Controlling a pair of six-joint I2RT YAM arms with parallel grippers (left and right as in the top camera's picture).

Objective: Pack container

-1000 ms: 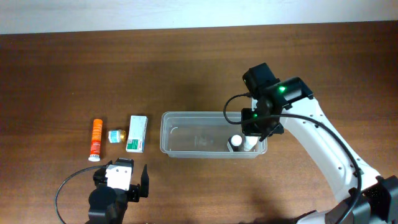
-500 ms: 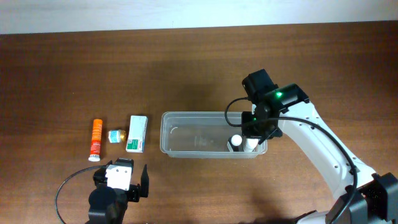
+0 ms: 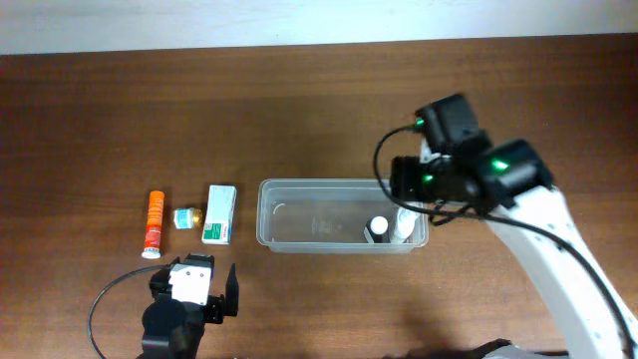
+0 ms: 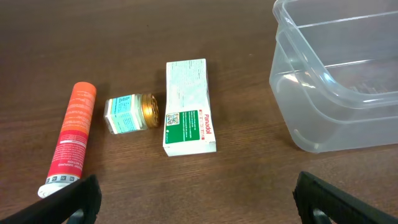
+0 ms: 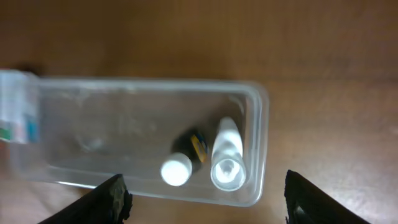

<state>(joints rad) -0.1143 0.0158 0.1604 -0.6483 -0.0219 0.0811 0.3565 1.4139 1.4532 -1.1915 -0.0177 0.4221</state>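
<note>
The clear container lies in the middle of the table. At its right end lie a dark bottle with a white cap and a white bottle. In the right wrist view the two bottles sit side by side inside the container. My right gripper hangs open above that end, holding nothing. My left gripper stands wide open and empty near the table's front left, short of the loose items.
Left of the container lie a white-and-green carton, a small gold-lidded jar and an orange tube. The left wrist view shows the carton, jar, tube and the container's left end.
My right gripper has opened and lifted away from the container's right end, shifting to the right. The white bottle stays inside. The left arm has not moved.
</note>
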